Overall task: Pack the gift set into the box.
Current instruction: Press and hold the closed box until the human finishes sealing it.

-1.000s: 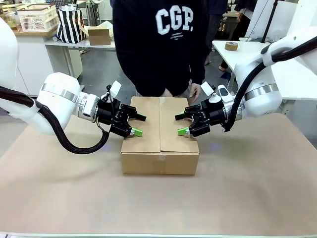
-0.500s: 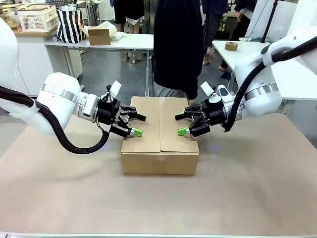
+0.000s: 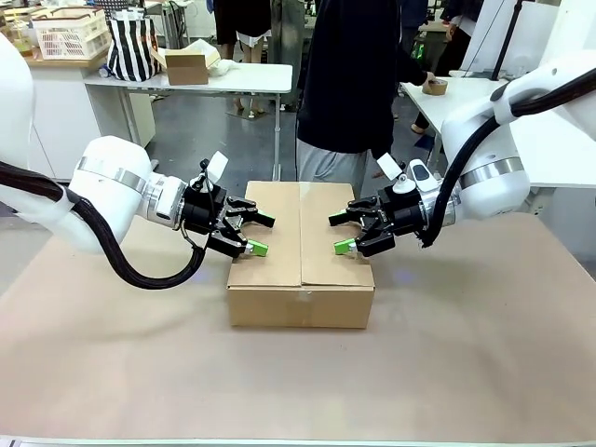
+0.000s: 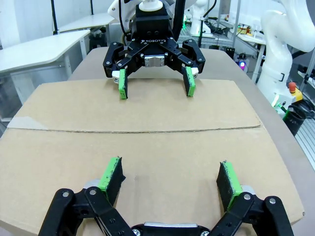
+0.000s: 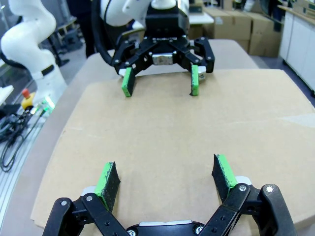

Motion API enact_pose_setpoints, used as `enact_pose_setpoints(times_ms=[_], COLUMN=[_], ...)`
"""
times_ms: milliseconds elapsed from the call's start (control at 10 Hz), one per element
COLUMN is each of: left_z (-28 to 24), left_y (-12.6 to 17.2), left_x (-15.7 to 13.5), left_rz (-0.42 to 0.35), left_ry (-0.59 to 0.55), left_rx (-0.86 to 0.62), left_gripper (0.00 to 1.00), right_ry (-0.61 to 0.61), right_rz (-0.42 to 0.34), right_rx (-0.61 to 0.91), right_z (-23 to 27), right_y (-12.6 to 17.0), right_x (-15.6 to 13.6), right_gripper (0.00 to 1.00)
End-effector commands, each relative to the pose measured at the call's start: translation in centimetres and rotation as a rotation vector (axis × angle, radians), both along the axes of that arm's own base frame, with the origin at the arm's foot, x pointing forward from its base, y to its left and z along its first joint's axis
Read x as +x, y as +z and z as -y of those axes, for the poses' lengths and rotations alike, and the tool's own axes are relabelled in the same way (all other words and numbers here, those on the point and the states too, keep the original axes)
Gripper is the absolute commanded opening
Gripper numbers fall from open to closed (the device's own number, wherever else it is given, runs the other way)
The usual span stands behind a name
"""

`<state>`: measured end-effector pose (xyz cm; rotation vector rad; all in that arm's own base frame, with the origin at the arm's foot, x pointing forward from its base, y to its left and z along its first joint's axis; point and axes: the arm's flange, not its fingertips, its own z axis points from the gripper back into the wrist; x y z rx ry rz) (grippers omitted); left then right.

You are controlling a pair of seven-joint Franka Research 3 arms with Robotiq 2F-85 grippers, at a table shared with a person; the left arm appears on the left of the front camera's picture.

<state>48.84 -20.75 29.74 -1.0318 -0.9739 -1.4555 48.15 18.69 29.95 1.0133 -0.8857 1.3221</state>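
Observation:
The box [image 3: 300, 244] sits in the middle of the table with its top flaps folded shut, a seam running down the centre. My left gripper [image 3: 263, 235] hovers open over the box's left edge, and my right gripper [image 3: 338, 234] hovers open over its right edge, the two facing each other. In the left wrist view my left gripper [image 4: 170, 172] spreads wide just above the flaps [image 4: 64, 147], with the right gripper [image 4: 153, 83] opposite. The right wrist view has my right gripper [image 5: 165, 174] open over the cardboard [image 5: 256, 118], facing the left gripper [image 5: 160, 81]. The gift set is out of view.
A person [image 3: 358, 84] in dark clothes stands behind the box, reaching toward a tape roll [image 3: 434, 86] on the white table at right. A small carton with white stuffing [image 3: 186, 67] and a striped bag [image 3: 130, 45] stand on a back table. Brown tabletop [image 3: 466, 354] surrounds the box.
The person has stepped from directly behind the box toward the right and turned to the side table. Both grippers have stayed where they were, open.

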Motion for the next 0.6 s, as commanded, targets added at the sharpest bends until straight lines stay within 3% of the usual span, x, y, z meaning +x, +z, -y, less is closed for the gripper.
enact_pose_setpoints(times_ms=[0, 500], left_z=[-0.13, -0.13], left_y=[-0.36, -0.36], left_x=[-0.17, -0.17], left_rz=[-0.001, -0.001], left_ry=[0.008, 0.008], left_rx=[-0.005, -0.005], left_gripper=[1.0, 1.0], right_ry=[-0.002, -0.002], right_rz=[-0.004, -0.004], right_rx=[-0.007, -0.007], right_z=[-0.03, -0.03], right_y=[-0.23, -0.23], right_x=[-0.06, -0.06], right_gripper=[1.0, 1.0])
